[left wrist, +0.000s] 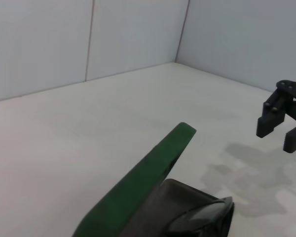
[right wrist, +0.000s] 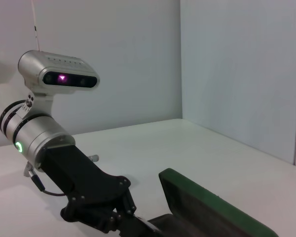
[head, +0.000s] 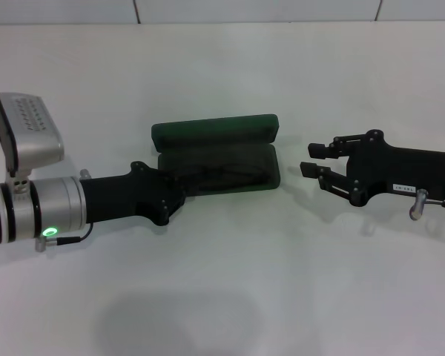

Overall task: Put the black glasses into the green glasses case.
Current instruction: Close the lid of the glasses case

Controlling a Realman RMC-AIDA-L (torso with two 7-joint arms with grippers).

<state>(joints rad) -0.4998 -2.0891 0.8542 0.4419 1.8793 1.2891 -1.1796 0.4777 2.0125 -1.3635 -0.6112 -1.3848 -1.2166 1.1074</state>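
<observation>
Nearest in the head view, the left gripper (head: 179,194) reaches into the open green glasses case (head: 215,152) mid-table; I cannot tell its fingers' state. Black glasses (head: 222,176) seem to lie inside, so closing the lid remains. Left wrist view: the right gripper (left wrist: 281,132) waits beside, fingers spread. Right wrist view: the lid stands up.

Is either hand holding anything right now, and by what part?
Right hand: open, empty. Left hand reaches into the green glasses case; any hold cannot be told.
</observation>
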